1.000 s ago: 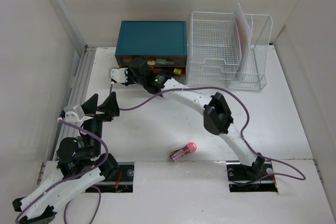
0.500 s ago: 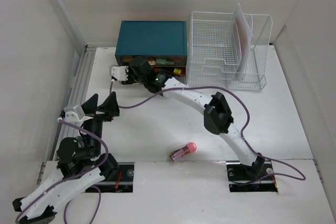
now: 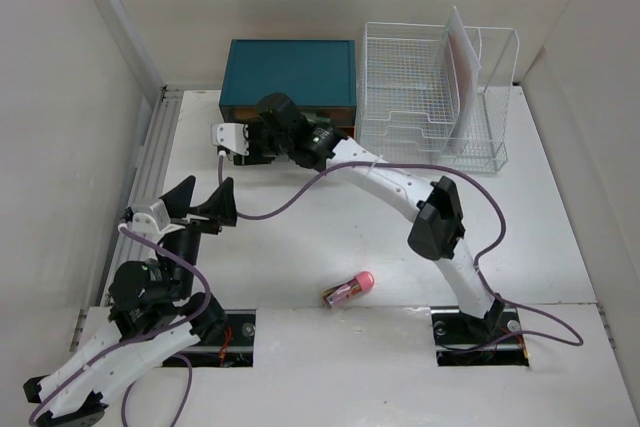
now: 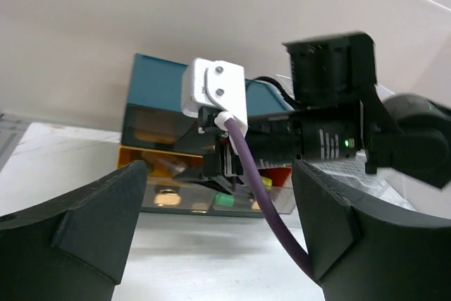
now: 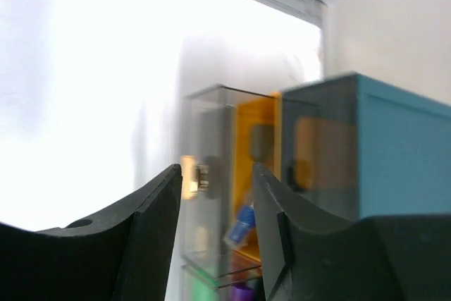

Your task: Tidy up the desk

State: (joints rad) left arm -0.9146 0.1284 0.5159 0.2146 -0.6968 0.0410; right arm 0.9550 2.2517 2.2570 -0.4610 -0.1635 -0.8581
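Observation:
The white desk [image 3: 330, 227] carries a teal drawer box [image 3: 290, 72] at the back. Its clear drawer [image 4: 183, 195], holding small coloured items, sticks out a little. My right gripper [image 3: 262, 142] is at the drawer's left front corner. In the right wrist view its jaws [image 5: 216, 170] stand apart, and the drawer's clear front wall [image 5: 208, 174] shows blurred in the gap. My left gripper [image 3: 203, 199] hovers open over the left of the desk and faces the box. It holds nothing. A pink-capped tube [image 3: 349, 289] lies near the front edge.
A white wire rack [image 3: 420, 87] stands right of the box with a flat sheet [image 3: 462, 62] upright in it. The right arm's purple cable [image 4: 261, 188] hangs across the gap of the left gripper [image 4: 218, 174]. A metal rail [image 3: 150, 162] runs along the desk's left edge.
The right arm has bowed out to the right at the elbow, and less of the drawer shows beyond it. The left gripper has shifted slightly right and opened a little wider.

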